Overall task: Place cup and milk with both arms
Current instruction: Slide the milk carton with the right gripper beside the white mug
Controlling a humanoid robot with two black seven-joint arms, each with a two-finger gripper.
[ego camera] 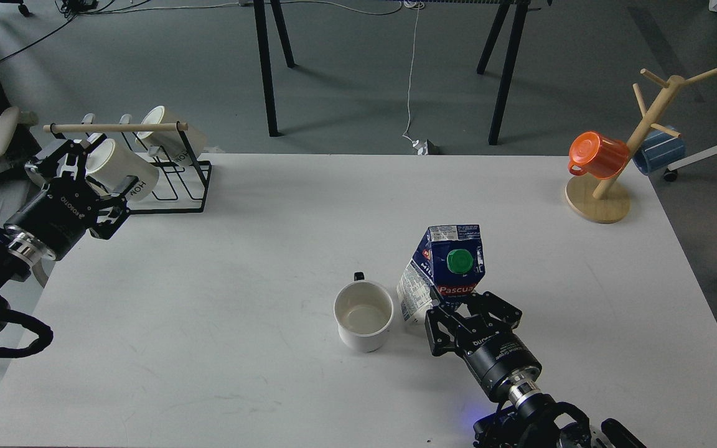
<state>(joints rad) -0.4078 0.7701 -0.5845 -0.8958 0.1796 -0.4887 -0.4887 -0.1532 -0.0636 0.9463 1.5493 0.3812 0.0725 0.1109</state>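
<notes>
White table (221,298) on grey floor (358,93). Cup (363,315) upright beside milk (449,267). Right gripper (452,305) fingers spread at milk base, grip unclear. Left gripper (94,186) fingers apart, holding nothing, near mug rack (165,180).

A white table (209,280) filled most of the view. At its far left corner stood a black wire rack (181,180) with a wooden bar (116,127) across the top, holding two cream mugs (123,169) laid on their sides, one behind the other. Near the far right corner stood a wooden mug tree (635,134) on a round base, with an orange cup (598,154) hung on its left side and a blue cup (662,150) on its right. Beyond the table, on the grey floor (358,81), rose black legs (265,68) of other furniture, and a white cable (411,74) ran down to a plug block (424,147) just behind the table's far edge.
</notes>
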